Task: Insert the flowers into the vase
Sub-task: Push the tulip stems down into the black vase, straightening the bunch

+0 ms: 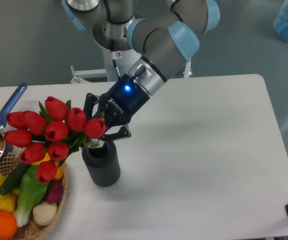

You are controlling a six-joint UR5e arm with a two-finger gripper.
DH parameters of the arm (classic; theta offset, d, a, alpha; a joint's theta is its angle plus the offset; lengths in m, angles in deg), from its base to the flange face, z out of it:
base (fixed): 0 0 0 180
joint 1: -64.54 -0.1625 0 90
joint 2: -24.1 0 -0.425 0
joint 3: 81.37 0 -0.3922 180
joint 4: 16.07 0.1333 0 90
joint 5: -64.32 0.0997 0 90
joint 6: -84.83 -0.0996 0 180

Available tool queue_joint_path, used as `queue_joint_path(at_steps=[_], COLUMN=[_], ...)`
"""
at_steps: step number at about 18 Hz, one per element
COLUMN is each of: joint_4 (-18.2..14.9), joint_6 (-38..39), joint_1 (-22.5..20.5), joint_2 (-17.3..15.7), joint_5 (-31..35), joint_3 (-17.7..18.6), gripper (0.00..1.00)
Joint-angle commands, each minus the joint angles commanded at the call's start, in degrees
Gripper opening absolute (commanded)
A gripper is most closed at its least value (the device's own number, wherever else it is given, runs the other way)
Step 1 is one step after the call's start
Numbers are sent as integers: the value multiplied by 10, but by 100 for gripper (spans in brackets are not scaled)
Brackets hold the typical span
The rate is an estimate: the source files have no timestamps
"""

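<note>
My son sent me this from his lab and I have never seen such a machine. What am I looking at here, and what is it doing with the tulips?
This is one picture, taken by a fixed camera looking down at a white table. The grey and light-blue jointed thing is a robot arm. At its end sits a black gripper with two fingers, its hand. It appears to be closed on the stems of the flowers, a bunch of red tulips, held tilted to the left. The stem ends are right at the mouth of the vase, a dark ribbed cylinder standing upright; how deep they reach, I cannot tell. On the left stands a wicker basket of vegetables and fruit, and behind it a blue-handled pan.
</note>
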Motion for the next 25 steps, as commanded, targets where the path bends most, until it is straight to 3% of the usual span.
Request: queue_joint_path(at_steps=[5,10,16,25], joint_4=[0,-1,0,0], joint_6=[-34,-76,-90,-131], joint_1=[-12,-23,-26,-23], joint_2=[7,6,7,16], joint_5=[-49,-53,-94,-97], joint_3=[27,59,68,91], gripper=[21,21,21,21])
